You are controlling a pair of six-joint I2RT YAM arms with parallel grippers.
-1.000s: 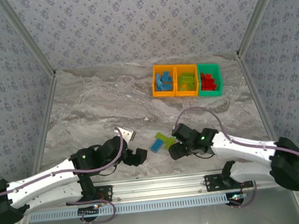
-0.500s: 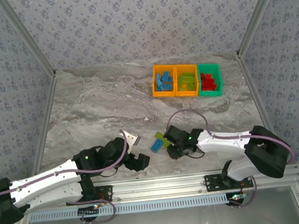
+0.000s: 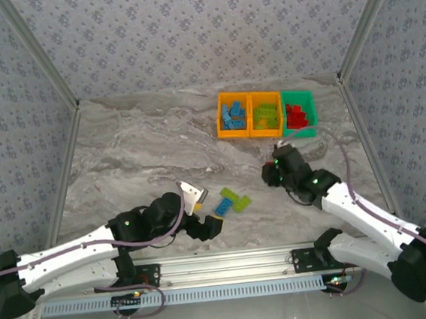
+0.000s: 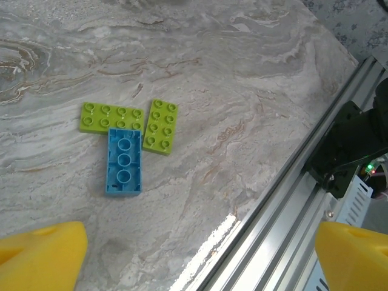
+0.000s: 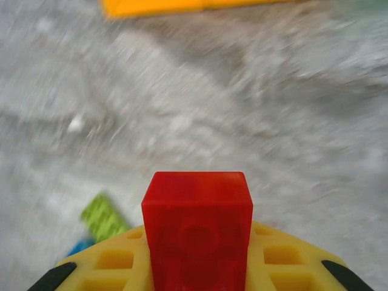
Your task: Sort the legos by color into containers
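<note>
Right tool (image 3: pixel 274 169) clamped on red brick (image 5: pixel 197 230), raised over tabletop (image 4: pixel 242 79), near the bins (image 3: pixel 219 117). Left tool (image 4: pixel 200 254) jaws wide apart, near blue brick (image 4: pixel 123 161) touching two lime bricks (image 4: pixel 112 117).

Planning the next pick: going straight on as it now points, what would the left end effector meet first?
Probably the blue brick, nearest ahead of the open left end effector; the lime green bricks lie just past it. Depth is uncertain.

Red lego (image 5: pixel 197 225) gripped in right hand (image 5: pixel 197 262)
</note>
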